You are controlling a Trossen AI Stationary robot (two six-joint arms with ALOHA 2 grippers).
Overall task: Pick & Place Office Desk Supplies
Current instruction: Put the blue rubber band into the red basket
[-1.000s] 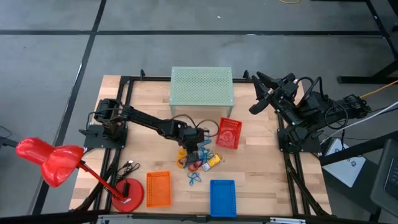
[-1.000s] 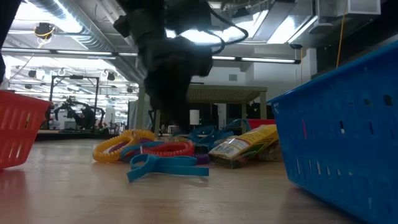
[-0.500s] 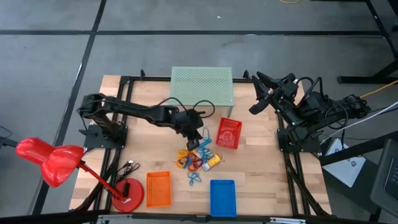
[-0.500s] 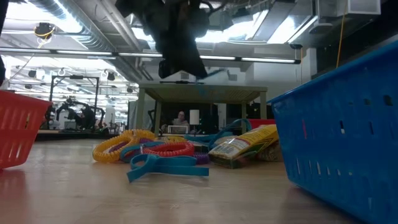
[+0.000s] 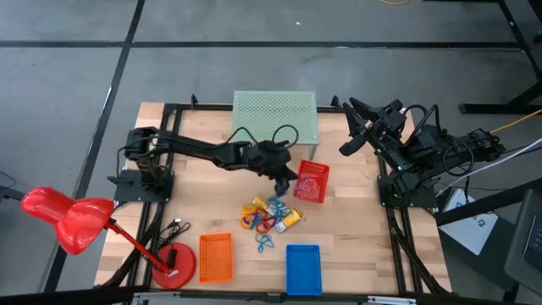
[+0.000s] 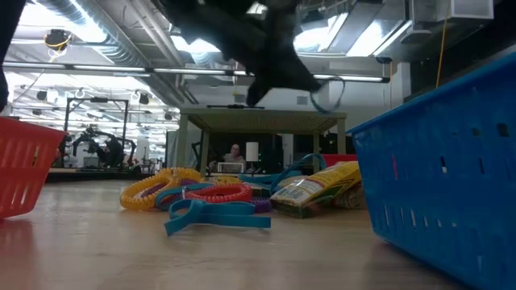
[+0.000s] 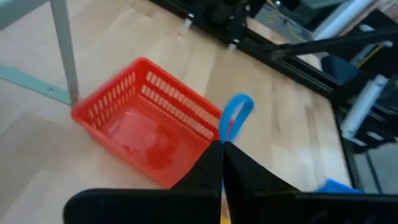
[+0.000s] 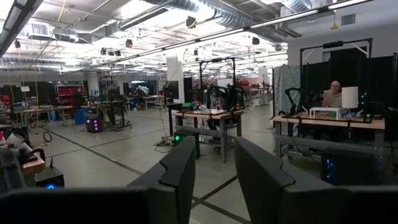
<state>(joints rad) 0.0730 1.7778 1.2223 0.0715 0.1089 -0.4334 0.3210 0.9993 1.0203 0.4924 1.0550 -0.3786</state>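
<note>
Red basket lying just ahead of your left tool

Beside the red basket [image 5: 311, 180], your left tool [image 7: 222, 155] is pinching a blue clip [image 7: 234, 116], long axis pointing at the basket; the right tool [image 5: 349, 127] is idling far off, fingers apart.

So the left gripper [image 5: 288, 180] was down in the pile of supplies [image 5: 271, 216] a second ago, and now it's lifted off and swung over to the right, sitting just beside the left edge of the red basket [image 5: 312, 181]. It came away pinching a blue loop clip [image 7: 234, 116], which pokes out past the closed fingertips and hangs up in the air in the low view. The left arm has stretched out further across the table to get there.
</note>
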